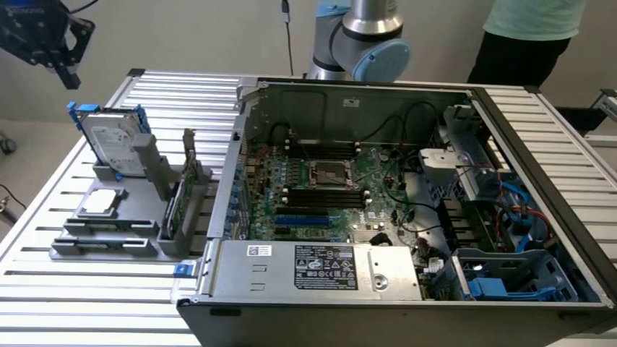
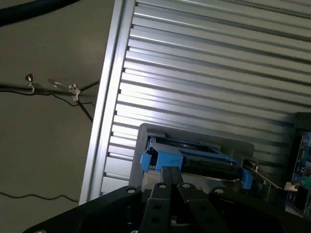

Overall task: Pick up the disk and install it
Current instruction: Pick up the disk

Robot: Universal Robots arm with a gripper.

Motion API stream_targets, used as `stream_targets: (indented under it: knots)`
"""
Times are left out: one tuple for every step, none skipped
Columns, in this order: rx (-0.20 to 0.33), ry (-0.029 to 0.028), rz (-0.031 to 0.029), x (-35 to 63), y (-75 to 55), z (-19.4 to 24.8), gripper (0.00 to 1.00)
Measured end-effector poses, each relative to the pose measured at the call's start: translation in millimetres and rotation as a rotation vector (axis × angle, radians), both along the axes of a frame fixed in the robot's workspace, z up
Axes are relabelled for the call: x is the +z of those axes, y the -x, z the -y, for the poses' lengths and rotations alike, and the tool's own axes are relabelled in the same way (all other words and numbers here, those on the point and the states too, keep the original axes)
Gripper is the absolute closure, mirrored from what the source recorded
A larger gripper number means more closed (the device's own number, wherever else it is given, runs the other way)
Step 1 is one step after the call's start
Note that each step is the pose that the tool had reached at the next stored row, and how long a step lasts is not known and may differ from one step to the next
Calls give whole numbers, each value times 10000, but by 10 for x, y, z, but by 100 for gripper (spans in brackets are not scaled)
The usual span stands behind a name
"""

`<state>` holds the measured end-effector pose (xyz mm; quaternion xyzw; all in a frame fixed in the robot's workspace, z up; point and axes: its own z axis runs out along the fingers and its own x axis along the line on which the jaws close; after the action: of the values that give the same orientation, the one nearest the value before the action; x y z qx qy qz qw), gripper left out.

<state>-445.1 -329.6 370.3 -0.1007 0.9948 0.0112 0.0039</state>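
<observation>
- The open computer case point(image 1: 568, 217) lies on its side on the slatted aluminium table point(image 1: 87, 318), taking up the middle and the exterior view's right.
- Along the case's near edge sits the silver power supply point(image 1: 318, 271) with a large black label and a small white sticker. In the near right corner is a blue plastic drive bay point(image 1: 501, 278), with blue and red cables just beyond it.
- Farther in, the green motherboard point(image 1: 318, 195) covers the case floor, with the CPU socket point(image 1: 328, 173) at its centre and black cables running across toward the right.
- On the exterior view's left, just beside the case, a grey fixture point(image 1: 106, 242) stands on the table. A small flat silver square piece point(image 1: 103, 202) lies in it on the near side, and an expansion card point(image 1: 178, 210) stands on edge in the slot closest to the case.
- The disk point(image 1: 114, 144) stands in the far end of that fixture on a short edge. Its long axis is close to vertical, its white-labelled face is turned toward the near side, and the blue rails run up both long sides.
- A grey upright post point(image 1: 149, 163) of the fixture rises just in front of the disk's right edge.
- The gripper point(image 1: 69, 76) hangs above and to the far left of the disk, apart from it. In the wrist view its fingertips point(image 2: 170, 175) are pressed together with nothing between them, and the disk's top edge point(image 2: 204, 165) lies beyond them.
- At the far side stand the arm's base point(image 1: 362, 43) and a person point(image 1: 530, 29) in a pale green top.
</observation>
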Motion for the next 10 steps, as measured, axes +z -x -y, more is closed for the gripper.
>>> stream_targets:
  knots:
    - [179,-2,0,0,0,0,89]
    - [360,-3,0,0,0,0,89]
    - [539,-5,0,-1,0,0,89]
    - [735,-7,0,-1,0,0,89]
    - [916,-8,1,-1,0,0,89]
    - [1095,-9,1,-1,0,0,89]
    - [1275,-11,0,-1,0,0,89]
    - [1454,-11,0,-1,0,0,89]
    - [1635,-13,0,-1,0,0,89]
    - [1814,-13,0,-1,0,0,89]
